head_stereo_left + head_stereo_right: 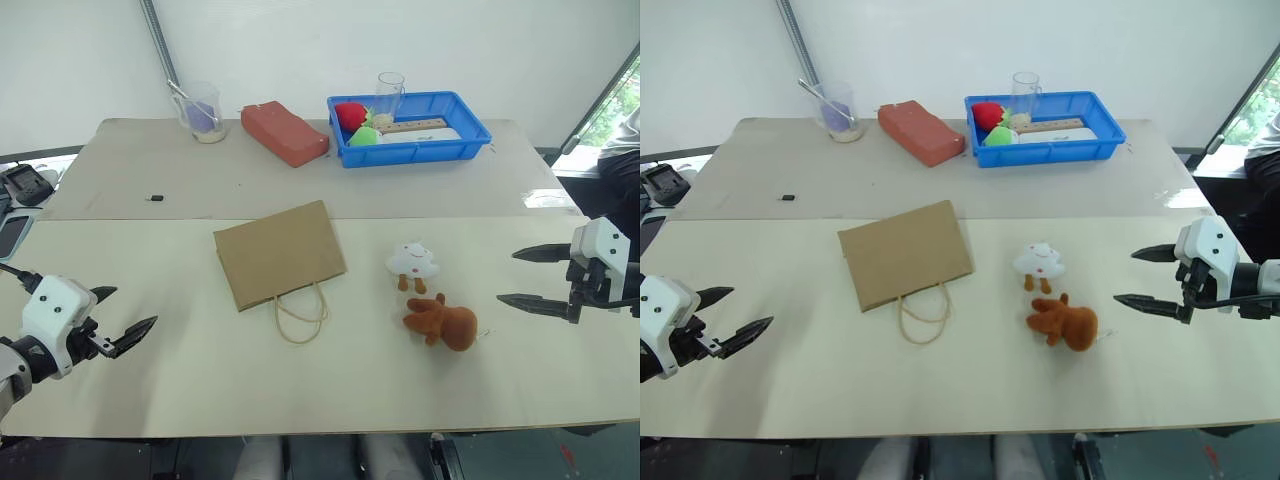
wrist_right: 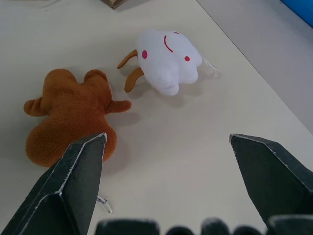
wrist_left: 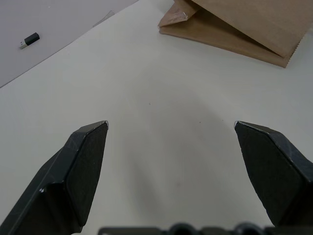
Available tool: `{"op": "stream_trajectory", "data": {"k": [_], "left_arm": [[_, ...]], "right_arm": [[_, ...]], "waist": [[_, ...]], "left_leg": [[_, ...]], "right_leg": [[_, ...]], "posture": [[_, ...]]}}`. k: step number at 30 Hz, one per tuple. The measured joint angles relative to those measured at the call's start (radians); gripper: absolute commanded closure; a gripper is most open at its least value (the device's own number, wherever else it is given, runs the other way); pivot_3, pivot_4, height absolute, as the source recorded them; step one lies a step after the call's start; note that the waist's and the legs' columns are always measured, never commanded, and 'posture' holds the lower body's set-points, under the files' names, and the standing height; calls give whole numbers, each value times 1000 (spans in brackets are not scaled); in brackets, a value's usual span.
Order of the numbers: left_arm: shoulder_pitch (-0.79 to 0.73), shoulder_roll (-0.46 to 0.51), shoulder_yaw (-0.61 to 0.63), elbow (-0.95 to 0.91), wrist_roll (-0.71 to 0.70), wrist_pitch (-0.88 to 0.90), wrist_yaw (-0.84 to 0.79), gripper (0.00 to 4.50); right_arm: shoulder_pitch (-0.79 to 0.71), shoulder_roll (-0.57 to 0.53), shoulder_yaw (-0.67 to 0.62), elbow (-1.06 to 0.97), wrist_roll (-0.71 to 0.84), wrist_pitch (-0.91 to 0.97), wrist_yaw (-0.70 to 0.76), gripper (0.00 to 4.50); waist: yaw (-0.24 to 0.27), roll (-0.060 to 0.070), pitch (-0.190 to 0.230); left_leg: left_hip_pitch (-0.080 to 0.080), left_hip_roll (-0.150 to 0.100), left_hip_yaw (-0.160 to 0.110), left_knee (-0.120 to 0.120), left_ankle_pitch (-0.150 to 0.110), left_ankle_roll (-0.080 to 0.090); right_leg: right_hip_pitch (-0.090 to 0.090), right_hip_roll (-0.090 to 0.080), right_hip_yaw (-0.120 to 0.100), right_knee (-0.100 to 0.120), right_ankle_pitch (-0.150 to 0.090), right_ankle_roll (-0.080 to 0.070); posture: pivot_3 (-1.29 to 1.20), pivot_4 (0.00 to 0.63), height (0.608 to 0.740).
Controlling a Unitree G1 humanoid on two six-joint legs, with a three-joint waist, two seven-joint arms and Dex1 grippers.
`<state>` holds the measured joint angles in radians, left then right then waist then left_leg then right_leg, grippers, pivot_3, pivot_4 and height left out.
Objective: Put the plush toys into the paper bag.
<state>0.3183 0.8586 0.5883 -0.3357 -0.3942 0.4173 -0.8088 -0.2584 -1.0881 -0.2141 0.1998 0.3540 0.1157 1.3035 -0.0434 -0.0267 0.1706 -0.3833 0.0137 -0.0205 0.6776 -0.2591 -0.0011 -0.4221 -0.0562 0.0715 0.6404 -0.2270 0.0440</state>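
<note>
Brown paper bag (image 1: 279, 253) flat at table centre, white cloud toy (image 1: 412, 262) at its 3 o'clock; reddish-brown toy (image 1: 443, 323) just below; my left claw (image 1: 128, 318) and right claw (image 1: 522, 277) both spread, empty

You are looking at a lab or test room: a plain pale desk (image 1: 150, 400) against a bare white wall (image 1: 450, 40), with staged props such as a blue tray (image 1: 470, 135), a reddish brick-shaped block (image 1: 284, 132) and a plastic beaker (image 1: 203, 112).

Table (image 1: 150, 290): bag (image 1: 279, 254), toys (image 1: 428, 296), tray (image 1: 412, 150)
</note>
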Motion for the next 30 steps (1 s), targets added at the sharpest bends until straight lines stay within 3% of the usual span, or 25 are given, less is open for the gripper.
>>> {"op": "stream_trajectory", "data": {"k": [22, 26, 30], "left_arm": [[-5, -20, 42, 25, -8, -84, -87, 88], [-49, -17, 53, 36, -60, -73, -119, 88], [-112, 41, -37, -26, -83, -70, -185, 88]], "right_arm": [[-13, 21, 11, -15, -2, 0, -19, 0], [-15, 24, 11, -15, -5, 0, -24, 0], [-18, 33, 11, -23, -9, 0, -37, 0]], "waist": [[0, 0, 0], [1, 0, 0], [6, 0, 0]], "left_leg": [[0, 0, 0, 0, 0, 0], [0, 0, 0, 0, 0, 0], [-1, -1, 0, 1, 0, 0]], "right_leg": [[0, 0, 0, 0, 0, 0], [0, 0, 0, 0, 0, 0], [0, 0, 0, 0, 0, 0]], "posture": [[0, 150, 740], [0, 150, 740], [0, 150, 740]]}}
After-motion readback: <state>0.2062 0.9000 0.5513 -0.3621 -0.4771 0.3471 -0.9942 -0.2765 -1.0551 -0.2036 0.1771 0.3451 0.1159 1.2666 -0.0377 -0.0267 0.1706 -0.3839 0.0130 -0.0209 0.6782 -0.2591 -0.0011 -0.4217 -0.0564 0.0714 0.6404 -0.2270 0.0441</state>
